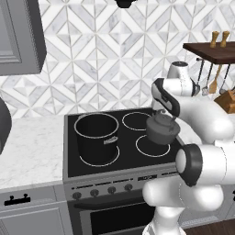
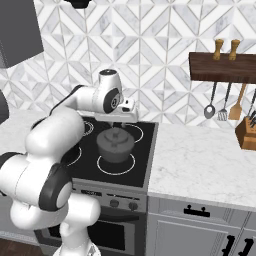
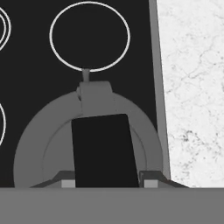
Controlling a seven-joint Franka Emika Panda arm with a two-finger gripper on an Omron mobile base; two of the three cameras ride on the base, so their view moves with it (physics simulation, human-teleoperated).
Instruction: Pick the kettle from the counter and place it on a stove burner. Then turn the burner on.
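The dark-grey kettle (image 1: 161,131) (image 2: 115,145) hangs just above the right side of the black cooktop, roughly over the front-right ring (image 1: 151,148) (image 2: 116,167). My gripper (image 1: 162,114) (image 2: 118,125) (image 3: 107,181) comes down from above and is shut on the kettle's arched black handle (image 3: 104,148). In the hand view the kettle's body (image 3: 35,148) spreads below the handle, and its spout points at the back-right stove burner (image 3: 89,36) (image 1: 136,120) (image 2: 136,131), which is bare. The white marble counter (image 2: 200,155) (image 3: 192,87) lies to the right of the stove.
A tall black pot (image 1: 96,136) stands on the front-left ring. Stove knobs (image 1: 111,189) (image 2: 116,202) line the front panel. Hanging utensils (image 2: 224,102) and a knife block (image 2: 246,132) are at the back right. More counter (image 1: 27,151) lies left of the stove.
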